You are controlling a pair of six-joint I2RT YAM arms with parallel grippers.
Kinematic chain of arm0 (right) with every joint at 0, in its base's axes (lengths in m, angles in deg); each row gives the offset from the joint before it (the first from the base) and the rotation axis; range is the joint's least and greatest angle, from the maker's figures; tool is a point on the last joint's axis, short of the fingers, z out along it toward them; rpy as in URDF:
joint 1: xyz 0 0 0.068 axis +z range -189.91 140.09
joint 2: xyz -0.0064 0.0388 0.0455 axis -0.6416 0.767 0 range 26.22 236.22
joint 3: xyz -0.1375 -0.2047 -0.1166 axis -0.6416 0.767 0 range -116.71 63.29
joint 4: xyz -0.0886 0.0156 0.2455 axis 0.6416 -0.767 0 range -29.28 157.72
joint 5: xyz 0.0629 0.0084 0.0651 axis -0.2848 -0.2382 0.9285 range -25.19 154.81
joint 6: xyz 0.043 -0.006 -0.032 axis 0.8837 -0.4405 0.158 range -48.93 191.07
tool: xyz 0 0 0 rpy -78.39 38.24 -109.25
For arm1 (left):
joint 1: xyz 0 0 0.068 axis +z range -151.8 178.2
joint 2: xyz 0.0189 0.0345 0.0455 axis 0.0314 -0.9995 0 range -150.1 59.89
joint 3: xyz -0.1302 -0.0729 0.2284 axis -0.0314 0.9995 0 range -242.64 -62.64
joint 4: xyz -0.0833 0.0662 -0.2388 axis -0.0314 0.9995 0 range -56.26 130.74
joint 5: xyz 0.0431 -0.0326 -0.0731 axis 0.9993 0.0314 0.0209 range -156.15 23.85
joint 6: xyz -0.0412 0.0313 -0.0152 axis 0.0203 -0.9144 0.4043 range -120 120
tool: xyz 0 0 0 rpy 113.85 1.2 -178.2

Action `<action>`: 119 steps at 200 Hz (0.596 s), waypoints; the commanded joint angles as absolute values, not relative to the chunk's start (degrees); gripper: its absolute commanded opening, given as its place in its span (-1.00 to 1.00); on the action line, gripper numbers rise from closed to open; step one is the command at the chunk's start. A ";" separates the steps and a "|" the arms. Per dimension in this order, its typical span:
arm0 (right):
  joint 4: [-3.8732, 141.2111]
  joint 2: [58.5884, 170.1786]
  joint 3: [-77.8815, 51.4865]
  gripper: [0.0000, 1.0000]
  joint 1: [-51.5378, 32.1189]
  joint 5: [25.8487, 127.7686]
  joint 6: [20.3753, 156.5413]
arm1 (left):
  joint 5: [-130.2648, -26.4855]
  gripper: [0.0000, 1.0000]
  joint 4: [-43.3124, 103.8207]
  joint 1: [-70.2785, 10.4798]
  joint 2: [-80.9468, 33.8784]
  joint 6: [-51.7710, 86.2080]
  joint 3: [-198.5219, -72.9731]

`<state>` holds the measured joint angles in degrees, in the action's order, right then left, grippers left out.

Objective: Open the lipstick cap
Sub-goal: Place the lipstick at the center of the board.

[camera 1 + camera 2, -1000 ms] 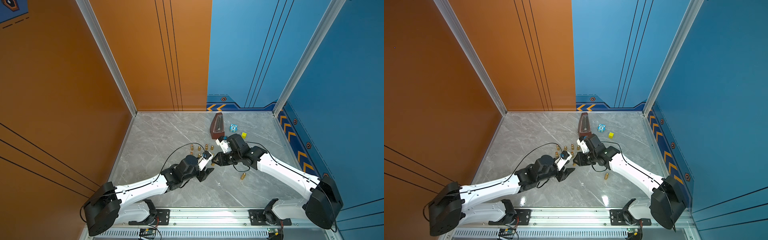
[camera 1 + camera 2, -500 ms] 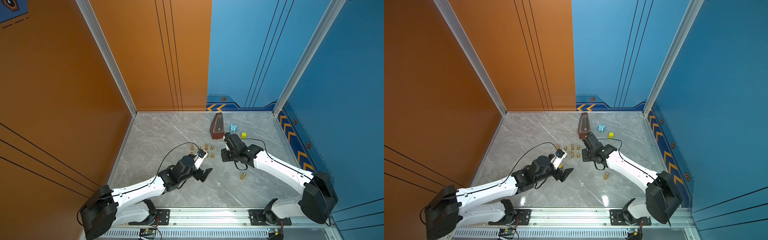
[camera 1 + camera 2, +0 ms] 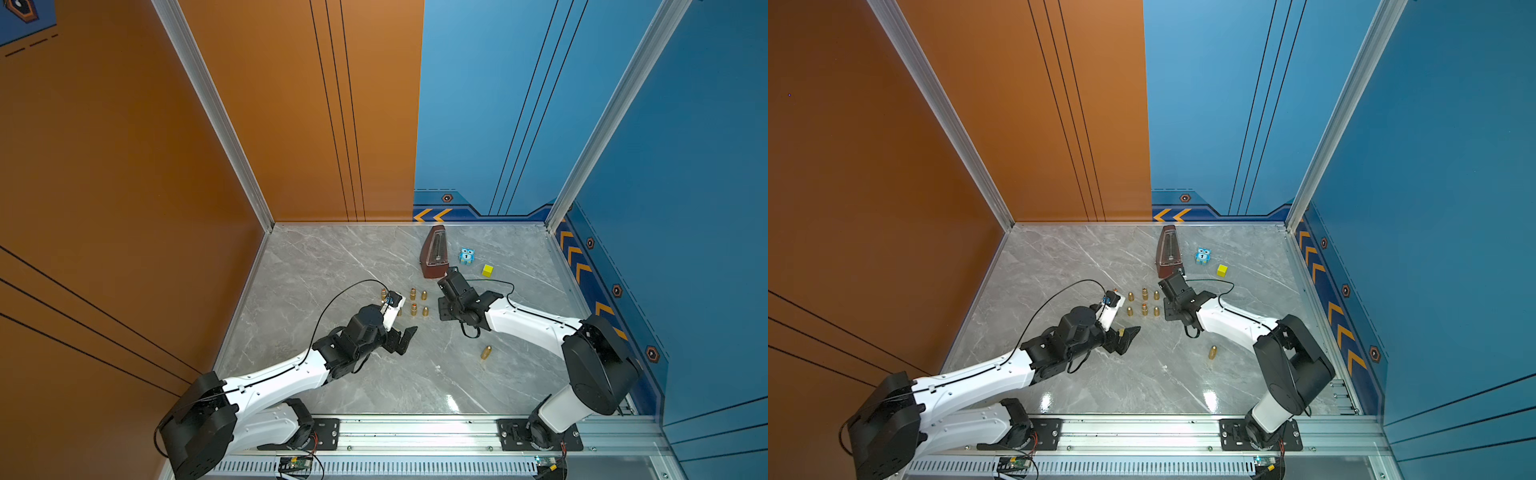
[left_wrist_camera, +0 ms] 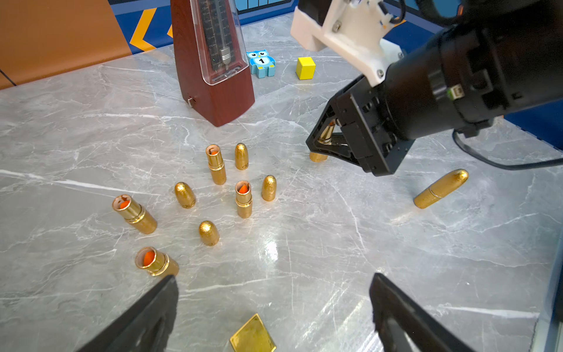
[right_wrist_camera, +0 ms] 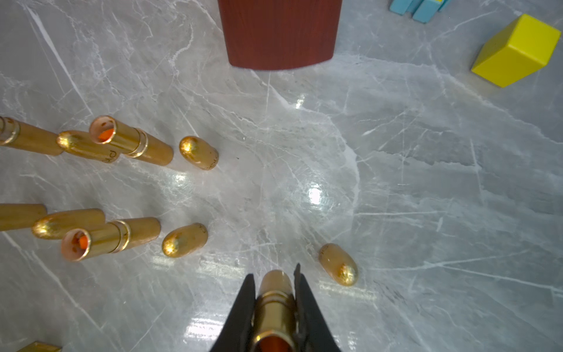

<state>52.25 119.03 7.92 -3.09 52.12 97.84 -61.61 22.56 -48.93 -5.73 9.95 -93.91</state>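
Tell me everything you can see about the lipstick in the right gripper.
The lipstick is a shiny gold, metal-looking tube with a raised ring around it. Its cap is off: the open end faces the wrist camera and shows reddish-orange inside. The right gripper is shut on it, a black finger on each side. It points down at the grey marble table, close beside a loose gold cap standing there; whether its lower end touches the table cannot be told.
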 commanded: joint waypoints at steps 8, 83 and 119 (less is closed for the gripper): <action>57.64 121.44 9.14 -0.66 -4.20 53.04 97.35 | -61.13 0.97 21.96 -47.94 -5.85 10.81 -93.01; 60.76 124.57 10.05 -0.66 -4.23 52.42 96.47 | -61.39 0.97 22.00 -47.33 -7.14 10.99 -93.54; 60.64 125.41 10.21 -0.66 -3.81 51.52 96.17 | -61.58 0.97 21.98 -47.24 -7.43 11.00 -93.68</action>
